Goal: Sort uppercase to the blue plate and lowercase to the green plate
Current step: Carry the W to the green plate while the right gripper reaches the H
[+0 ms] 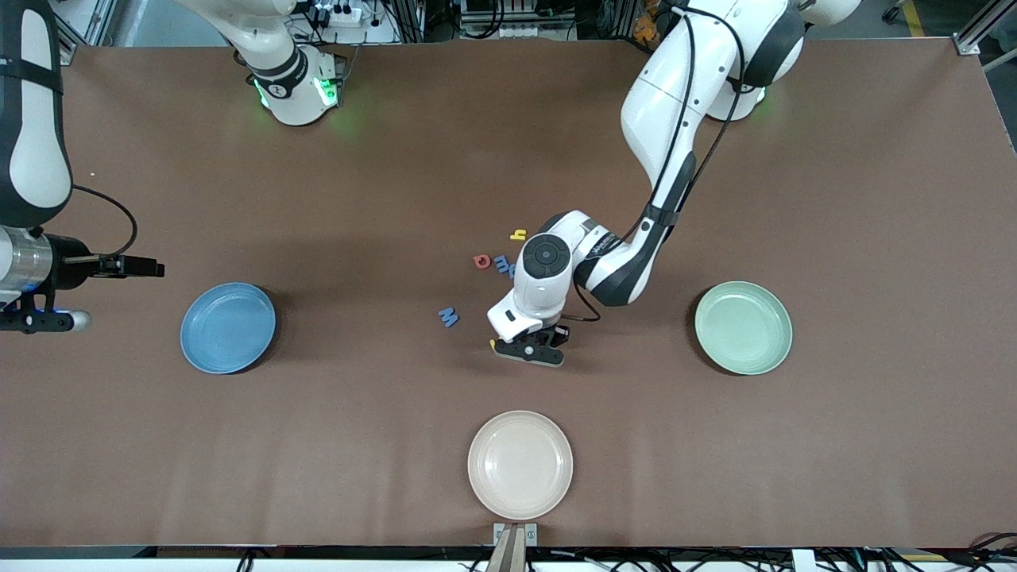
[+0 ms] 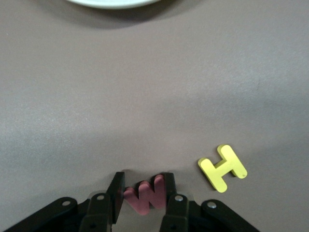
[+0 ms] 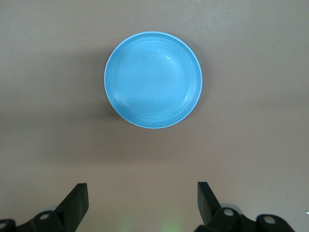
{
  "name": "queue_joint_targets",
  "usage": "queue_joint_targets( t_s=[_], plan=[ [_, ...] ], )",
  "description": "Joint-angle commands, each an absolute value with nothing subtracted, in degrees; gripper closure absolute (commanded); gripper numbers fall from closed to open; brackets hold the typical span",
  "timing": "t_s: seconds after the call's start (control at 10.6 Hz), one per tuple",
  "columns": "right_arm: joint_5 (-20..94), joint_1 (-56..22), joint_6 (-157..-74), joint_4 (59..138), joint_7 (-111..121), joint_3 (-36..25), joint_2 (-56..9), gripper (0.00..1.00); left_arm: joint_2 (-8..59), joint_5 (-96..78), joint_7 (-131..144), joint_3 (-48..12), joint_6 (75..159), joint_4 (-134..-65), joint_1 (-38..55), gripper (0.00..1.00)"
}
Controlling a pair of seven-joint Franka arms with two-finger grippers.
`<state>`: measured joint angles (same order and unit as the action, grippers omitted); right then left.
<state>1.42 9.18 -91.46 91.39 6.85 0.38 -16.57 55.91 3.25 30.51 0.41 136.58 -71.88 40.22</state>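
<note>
1. Because the foam letters were tiny and flat, the left gripper (image 1: 531, 347) was down at table level with its jaws drawn narrow on the red w (image 2: 146, 194), pinching it by its two edges. Whether the letter had cleared the table could not be told.
2. Landmark: the cream plate (image 1: 520, 508). The left gripper and red w sat farther from the front camera than this plate, roughly in line with it.
3. The yellow H (image 2: 223, 167) lay flat just beside the held w, not touching it; it showed whole only in the left wrist view.
4. Remaining letters lay farther from the camera than the cream plate: blue M (image 1: 449, 317), then red Q (image 1: 481, 261), a blue letter (image 1: 504, 264) partly hidden by the arm, and yellow y (image 1: 518, 234).
5. The green plate (image 1: 744, 327) sat toward the left arm's end from the cream plate and the blue plate (image 1: 228, 327) toward the right arm's end. Neither held a letter.
6. Judgement: w is lowercase, so the green plate is its target, which suits the left arm.
7. The right gripper (image 3: 140, 203) waited above the table near the blue plate, jaws wide and empty, likely placed for uppercase drops.
</note>
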Motion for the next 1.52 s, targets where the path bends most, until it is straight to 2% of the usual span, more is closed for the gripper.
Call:
queue_joint_targets(
  t_s=[0.0,0.19,0.57,0.85,1.23,1.42],
  plan=[
    [2.29,9.93,-91.23,91.23,7.03,1.14,-16.61,0.00,54.41,3.69,30.15,0.70,133.78,-71.02,40.17,1.00],
    [2.37,9.32,-91.14,91.23,7.03,1.23,-16.61,0.00,52.31,3.52,30.06,0.70,131.16,-71.10,39.47,1.00],
    [2.37,3.27,-91.58,90.88,6.06,1.41,-16.52,0.00,46.33,3.51,28.23,0.53,124.91,-71.19,35.08,1.00],
    [4.56,-3.32,-94.12,90.44,1.53,1.41,-18.01,0.00,42.81,3.17,16.66,-0.61,120.52,-71.46,27.89,1.00],
    [7.03,-15.08,-95.18,80.54,-9.19,1.41,-28.71,0.00,38.77,3.60,2.75,-2.29,113.92,-75.04,17.68,1.00],
    [8.52,-21.59,-100.95,75.42,-17.10,1.41,-35.13,0.00,36.40,3.78,1.67,-2.28,112.85,-81.35,14.08,1.00]
  ],
)
